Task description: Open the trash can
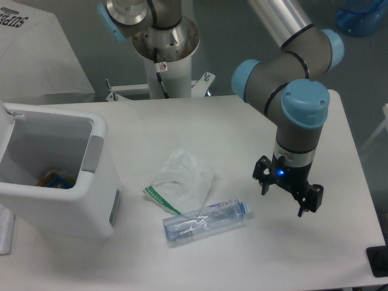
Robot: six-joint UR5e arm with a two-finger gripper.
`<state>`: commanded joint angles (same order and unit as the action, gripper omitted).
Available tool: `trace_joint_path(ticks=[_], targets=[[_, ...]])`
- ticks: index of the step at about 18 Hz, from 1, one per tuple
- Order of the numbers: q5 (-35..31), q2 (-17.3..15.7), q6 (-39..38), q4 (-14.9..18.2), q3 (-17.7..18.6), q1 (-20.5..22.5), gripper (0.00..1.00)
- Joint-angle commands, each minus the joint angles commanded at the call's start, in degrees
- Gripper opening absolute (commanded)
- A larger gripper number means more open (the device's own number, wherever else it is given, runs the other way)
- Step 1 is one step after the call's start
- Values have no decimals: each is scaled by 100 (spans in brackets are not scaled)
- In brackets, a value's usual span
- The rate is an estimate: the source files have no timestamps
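The boxy white plastic trash can [57, 176], rounded at the corners, stands uncovered far left of the fingers. A crinkled thin bag [182, 176] and clear ribbed bottle [205, 219] lie between. The gripper [288, 193] hangs empty, black fingers spread.

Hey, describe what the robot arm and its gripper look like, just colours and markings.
The arm has silver-grey metal tubes, dark grey joint housings and light blue round caps. The black two-finger gripper hangs from a grey wrist showing a small blue light. A small red-and-white sticker sits on the white base column, with a thin cable beside it.
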<state>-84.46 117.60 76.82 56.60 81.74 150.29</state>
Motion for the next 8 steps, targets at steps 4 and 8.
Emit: trace_joint_path(ticks=[4,8], targets=[[0,0,0,0,9,0,100],[0,0,0,-9,61,0,100]])
